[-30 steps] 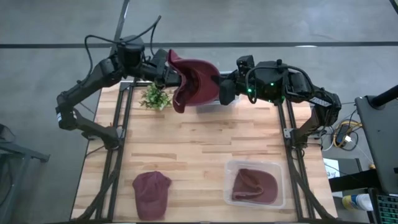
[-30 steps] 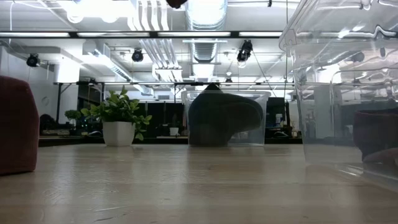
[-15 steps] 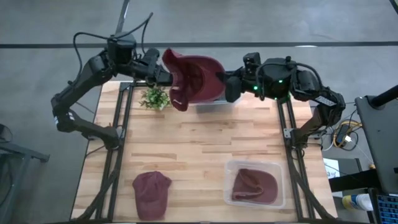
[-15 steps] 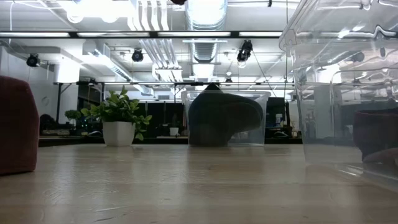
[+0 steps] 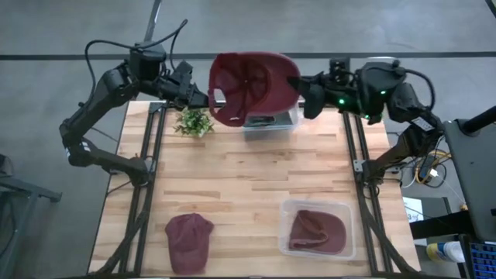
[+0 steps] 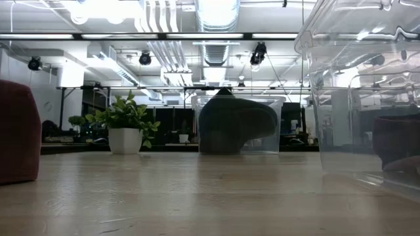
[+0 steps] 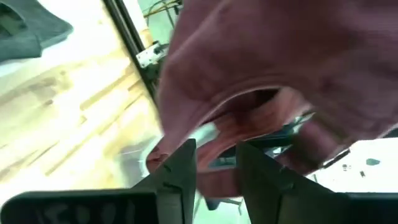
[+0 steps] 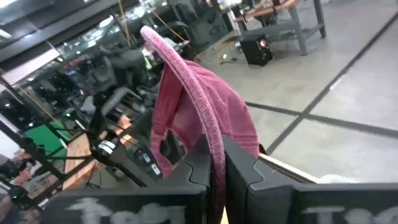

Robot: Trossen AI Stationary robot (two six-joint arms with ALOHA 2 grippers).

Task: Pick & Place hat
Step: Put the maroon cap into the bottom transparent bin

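- My left fingers [image 5: 203,97], at about 11 o'clock over the table's far edge, stand partly apart at the left rim of the dark red cloth cap [image 5: 252,84] without gripping it; the left wrist view shows cloth loose beyond the two dark fingers [image 7: 180,171].
- The cap hangs in the air between both arms at 12 o'clock, its hollow side facing up, above the clear plastic bin [image 5: 271,124] at the far edge of the pale wooden table [image 5: 248,182].
- I judge the cap light, soft and floppy: the crown will sag and fold, so the stitched rim or the stiffer brim is the place to hold, with both sides kept taut.
- My right fingers [image 5: 301,81], at about 1 o'clock, are closed tight on the cap's right rim; the right wrist view shows the thin cloth edge clamped between them.
- Near me, a second dark red cap [image 5: 188,239] lies on the table at 7 o'clock, and a third dark red cap [image 5: 316,231] sits in a clear plastic tray [image 5: 285,211] at 5 o'clock.
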